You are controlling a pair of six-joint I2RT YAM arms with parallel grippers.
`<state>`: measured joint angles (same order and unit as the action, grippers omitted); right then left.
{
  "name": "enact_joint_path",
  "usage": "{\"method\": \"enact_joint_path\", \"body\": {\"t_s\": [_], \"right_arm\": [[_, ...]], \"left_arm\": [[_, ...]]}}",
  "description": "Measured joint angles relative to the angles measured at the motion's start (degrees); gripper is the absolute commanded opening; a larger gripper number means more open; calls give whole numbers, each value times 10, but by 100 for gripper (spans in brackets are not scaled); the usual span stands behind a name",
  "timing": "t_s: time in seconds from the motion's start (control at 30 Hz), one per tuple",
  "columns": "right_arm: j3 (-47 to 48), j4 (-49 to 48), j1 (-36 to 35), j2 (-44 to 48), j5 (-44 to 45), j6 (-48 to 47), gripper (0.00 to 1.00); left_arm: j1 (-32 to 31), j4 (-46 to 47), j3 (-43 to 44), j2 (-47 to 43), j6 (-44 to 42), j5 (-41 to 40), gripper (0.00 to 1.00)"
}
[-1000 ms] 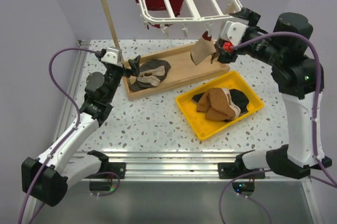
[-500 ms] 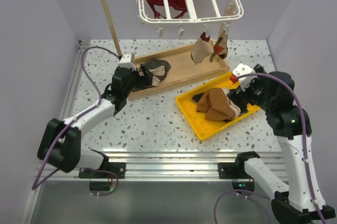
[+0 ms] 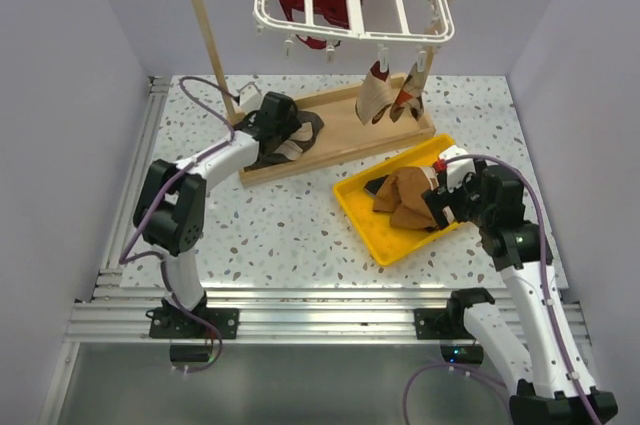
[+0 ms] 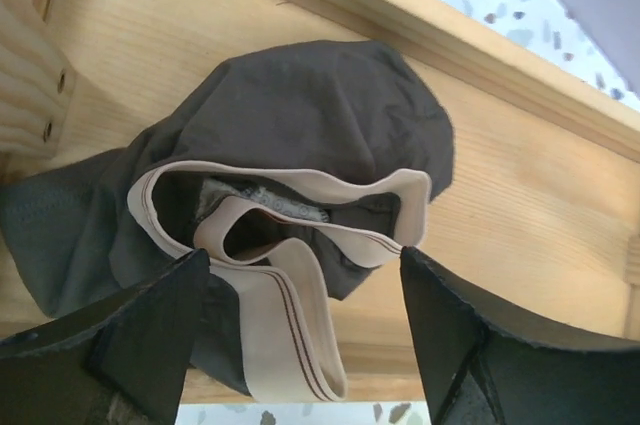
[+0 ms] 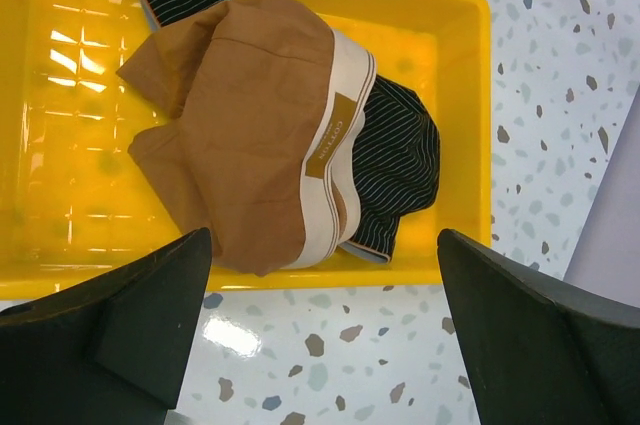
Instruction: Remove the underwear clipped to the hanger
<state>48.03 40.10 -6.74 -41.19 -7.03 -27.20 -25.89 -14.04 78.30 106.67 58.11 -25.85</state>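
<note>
"COTTON" on waistband [image 5: 345, 85] of brown underwear [image 5: 240, 125]

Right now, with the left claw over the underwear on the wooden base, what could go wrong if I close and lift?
1. The left claw straddles only the loose beige waistband of the dark grey underwear; it may slip out or drag along the wooden base.
2. The stand's post is close beside that arm; a bump would likely swing the hanger and the socks clipped to it.
</note>
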Motion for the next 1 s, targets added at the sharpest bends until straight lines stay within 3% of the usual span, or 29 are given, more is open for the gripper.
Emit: {"method": "enact_joint_path", "body": {"t_s": [0.23, 0.3, 0.4, 0.43, 0.53, 0.73, 0.87, 1.0], "right_arm": [[-49, -26, 10, 49, -3, 11, 99], [-56, -33, 13, 51, -5, 13, 99], [-63, -40, 15, 52, -5, 16, 99], [-63, -42, 16, 52, -5, 17, 99], [-63, -47, 17, 53, -5, 17, 99], [-63, -50, 23, 61, -7, 18, 99], [-66, -55, 25, 65, -1, 21, 99], [-80, -77, 39, 70, 27, 33, 99]], "left_arm": [[-3, -85, 32, 62, 62, -24, 73], [-5, -101, 32, 73, 71, -26, 67], [-5, -107, 38, 80, 77, -31, 33], [-5, -108, 39, 82, 78, -31, 14], [-6, -105, 38, 82, 73, -31, 0], [-16, -30, -36, 27, 20, -42, 0], [-32, 65, -141, -106, -49, -33, 0], [-48, 216, -263, -264, -129, 9, 0]]}}
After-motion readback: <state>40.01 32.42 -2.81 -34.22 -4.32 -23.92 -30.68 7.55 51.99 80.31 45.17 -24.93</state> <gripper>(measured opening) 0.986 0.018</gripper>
